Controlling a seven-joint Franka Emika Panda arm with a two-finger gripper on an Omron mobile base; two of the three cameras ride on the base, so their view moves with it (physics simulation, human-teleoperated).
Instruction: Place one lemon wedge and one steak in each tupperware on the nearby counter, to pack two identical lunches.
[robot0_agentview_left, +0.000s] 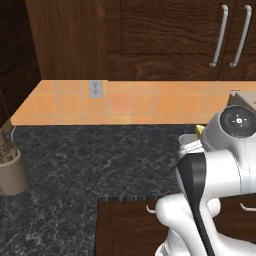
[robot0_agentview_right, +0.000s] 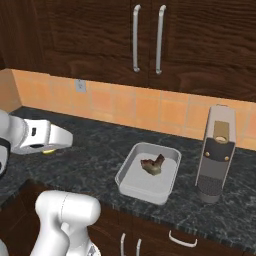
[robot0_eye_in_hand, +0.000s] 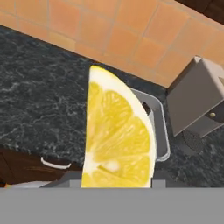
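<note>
Lemon wedge fills our hand view, clamped in the pincer. From our right base camera we see steak lying in the tupperware on the tabletop.

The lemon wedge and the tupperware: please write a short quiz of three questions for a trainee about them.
1. True or false: the tupperware on the counter already holds a steak.
2. Multiple choice: the lemon wedge in the hand view is (A) lying in the tray, (B) right at the tool, above the counter, (C) on top of the coffee machine.
3. Fill in: in the right base view, the coffee machine stands to the ____ of the tupperware.

Key: 1 true; 2 B; 3 right.
</note>
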